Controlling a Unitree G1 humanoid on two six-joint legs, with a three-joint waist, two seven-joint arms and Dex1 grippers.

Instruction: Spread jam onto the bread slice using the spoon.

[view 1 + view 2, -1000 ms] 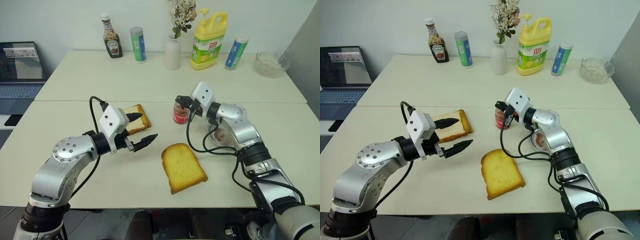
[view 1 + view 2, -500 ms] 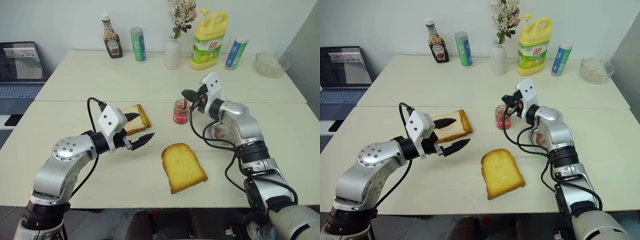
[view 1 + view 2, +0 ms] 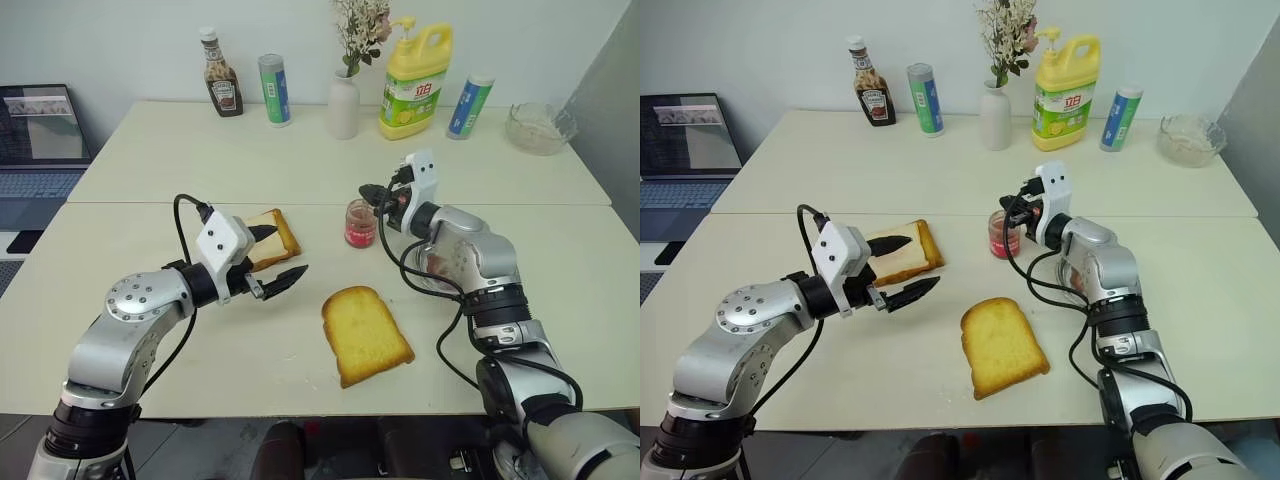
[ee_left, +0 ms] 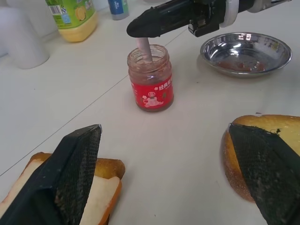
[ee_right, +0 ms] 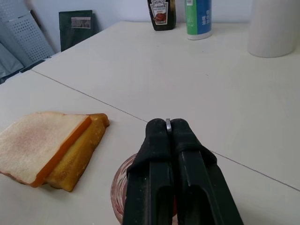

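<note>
Worktop point(image 3: 250, 160): matt cream laminate, smooth. Jam point(image 4: 151, 78) jar: clear glass, glossy paper label. Spoon point(image 4: 144, 48): metal handle. Steel dish point(image 4: 245, 52): polished, mirror-bright. Bread slice point(image 3: 364, 334): toasted, rough porous face, darker crust. Left claw point(image 3: 275, 262) fingers point(image 4: 75, 173): black plastic, textured mesh pads. Right claw point(image 3: 375, 192): smooth black plastic.

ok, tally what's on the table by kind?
Bottles/tubes: 4 (ketchup, detergent, two tubes)
Bread slices: 3
Jam jar: 1
Spoon: 1
Vase: 1
Dishes: 2 (steel, glass)
Total: 12
</note>
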